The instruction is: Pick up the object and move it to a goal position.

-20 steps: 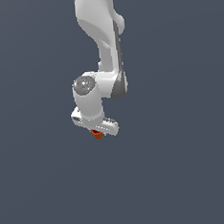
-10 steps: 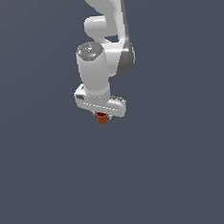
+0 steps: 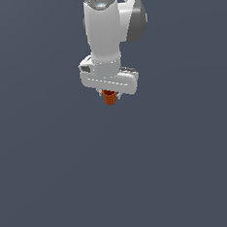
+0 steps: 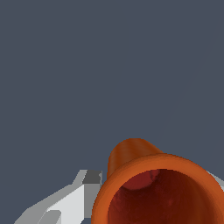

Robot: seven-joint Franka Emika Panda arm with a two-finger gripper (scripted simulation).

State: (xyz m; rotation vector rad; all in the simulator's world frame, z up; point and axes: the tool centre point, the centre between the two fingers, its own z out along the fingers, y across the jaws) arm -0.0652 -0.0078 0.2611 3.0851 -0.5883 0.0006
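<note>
The object, a tiny orange-red cup [image 3: 109, 97], hangs just below the white hand of my gripper [image 3: 109, 95], which is shut on it high above the dark grey ground. In the wrist view the cup [image 4: 153, 183] fills the near part of the picture, its wide rim toward the camera and its narrower base pointing away. One white finger [image 4: 70, 201] shows beside the cup's rim. The other finger is mostly hidden behind the cup.
A flat, plain dark grey surface [image 3: 179, 178] is all that shows around and below the arm in both views. The white arm [image 3: 105, 23] rises out of the exterior view's upper edge.
The arm has carried the cup upward and toward the exterior view's right, and the hand has come closer to the camera. The grip on the cup has stayed the same.
</note>
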